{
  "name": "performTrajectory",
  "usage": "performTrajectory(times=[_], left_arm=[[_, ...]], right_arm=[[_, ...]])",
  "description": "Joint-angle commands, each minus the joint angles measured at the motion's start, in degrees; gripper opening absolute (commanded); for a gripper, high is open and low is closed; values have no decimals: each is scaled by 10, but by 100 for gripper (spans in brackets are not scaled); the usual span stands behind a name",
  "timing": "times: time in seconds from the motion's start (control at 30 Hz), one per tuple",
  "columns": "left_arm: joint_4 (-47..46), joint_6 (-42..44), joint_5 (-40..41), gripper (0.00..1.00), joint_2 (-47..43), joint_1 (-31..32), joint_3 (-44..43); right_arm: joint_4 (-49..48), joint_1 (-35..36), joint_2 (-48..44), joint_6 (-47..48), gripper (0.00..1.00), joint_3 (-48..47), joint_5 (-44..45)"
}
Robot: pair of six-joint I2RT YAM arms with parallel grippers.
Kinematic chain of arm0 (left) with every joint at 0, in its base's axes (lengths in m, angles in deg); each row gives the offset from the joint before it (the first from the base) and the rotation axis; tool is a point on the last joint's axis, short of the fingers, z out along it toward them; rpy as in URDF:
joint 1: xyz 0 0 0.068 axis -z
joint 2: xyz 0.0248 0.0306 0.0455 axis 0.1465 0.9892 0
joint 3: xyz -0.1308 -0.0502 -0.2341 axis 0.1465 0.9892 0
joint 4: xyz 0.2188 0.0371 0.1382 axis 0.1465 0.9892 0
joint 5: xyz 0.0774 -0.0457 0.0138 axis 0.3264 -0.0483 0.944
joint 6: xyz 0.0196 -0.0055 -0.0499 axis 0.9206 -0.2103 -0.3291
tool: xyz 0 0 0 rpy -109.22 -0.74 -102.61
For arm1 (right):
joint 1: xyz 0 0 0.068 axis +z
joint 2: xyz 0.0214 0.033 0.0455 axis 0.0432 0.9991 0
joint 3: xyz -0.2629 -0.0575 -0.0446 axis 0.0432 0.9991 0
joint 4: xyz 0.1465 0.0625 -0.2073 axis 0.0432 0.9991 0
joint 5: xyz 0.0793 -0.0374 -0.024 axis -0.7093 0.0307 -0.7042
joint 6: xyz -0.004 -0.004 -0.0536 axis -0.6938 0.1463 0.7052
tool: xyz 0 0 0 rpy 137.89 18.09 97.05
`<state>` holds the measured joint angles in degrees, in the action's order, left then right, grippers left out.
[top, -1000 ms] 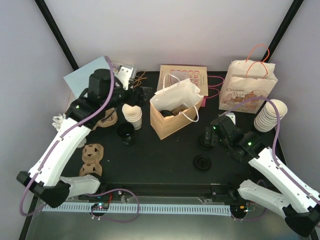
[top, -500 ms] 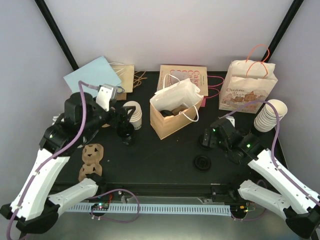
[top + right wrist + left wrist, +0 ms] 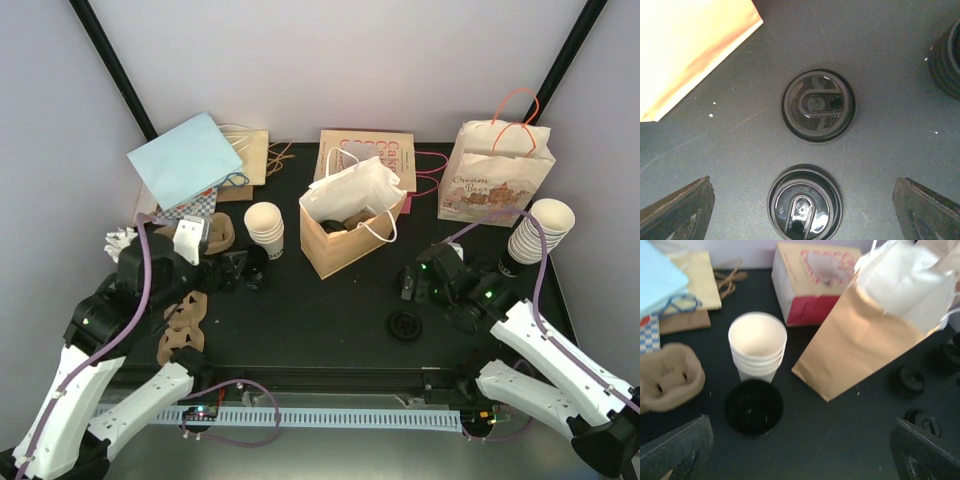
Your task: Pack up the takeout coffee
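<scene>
step: reaching, nothing gripped | left claw [image 3: 800, 455] apart, empty, facing top cream-white paper cup [image 3: 757, 336] of short stack | right claw [image 3: 802, 212] apart, empty, above round black plastic lid [image 3: 819, 106] lying on bench [image 3: 715, 165] | next: lower squarely, pinch lid rim

Black table [image 3: 330, 310], brown paper bag [image 3: 340, 255], stacked cups [image 3: 265, 228], black lid [image 3: 405, 325], pulp carrier [image 3: 180, 345]

Cup: cream-white paper cup [image 3: 757, 335], rolled rim, empty, upright, topmost of a short nested stack [image 3: 758, 365], upper left of centre in the left wrist view.
Lids: upper black lid [image 3: 819, 106] at centre and lower black lid [image 3: 805, 206] at the bottom edge of the right wrist view; both round, flat, uncapped, apart.
</scene>
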<state>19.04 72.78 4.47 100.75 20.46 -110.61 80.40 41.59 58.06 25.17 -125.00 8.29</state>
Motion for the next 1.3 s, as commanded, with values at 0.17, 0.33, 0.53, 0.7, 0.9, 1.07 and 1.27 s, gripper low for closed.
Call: performTrajectory(times=[0.17, 0.33, 0.53, 0.7, 0.9, 1.07, 1.27], left_arm=[[25, -73, 0, 99, -45, -2, 123], [27, -91, 25, 99, -25, -3, 163], [-16, -91, 43, 83, 24, -24, 188], [-65, -78, 35, 71, 94, -63, 162], [-106, -48, -11, 65, 199, -134, 96], [-62, -50, -37, 55, 293, -176, 34], [-68, -47, -53, 45, 326, -196, 56]], right_arm=[[-11, -3, 56, -21, 100, 20, -33], [-27, -3, 69, -23, 99, 32, -50], [-35, -3, 61, -25, 99, 41, -51], [-34, -3, 54, -23, 98, 46, -45], [-32, -3, 43, -16, 98, 47, -42], [-31, -3, 29, -17, 98, 52, -41], [-38, -3, 20, -18, 98, 56, -40]])
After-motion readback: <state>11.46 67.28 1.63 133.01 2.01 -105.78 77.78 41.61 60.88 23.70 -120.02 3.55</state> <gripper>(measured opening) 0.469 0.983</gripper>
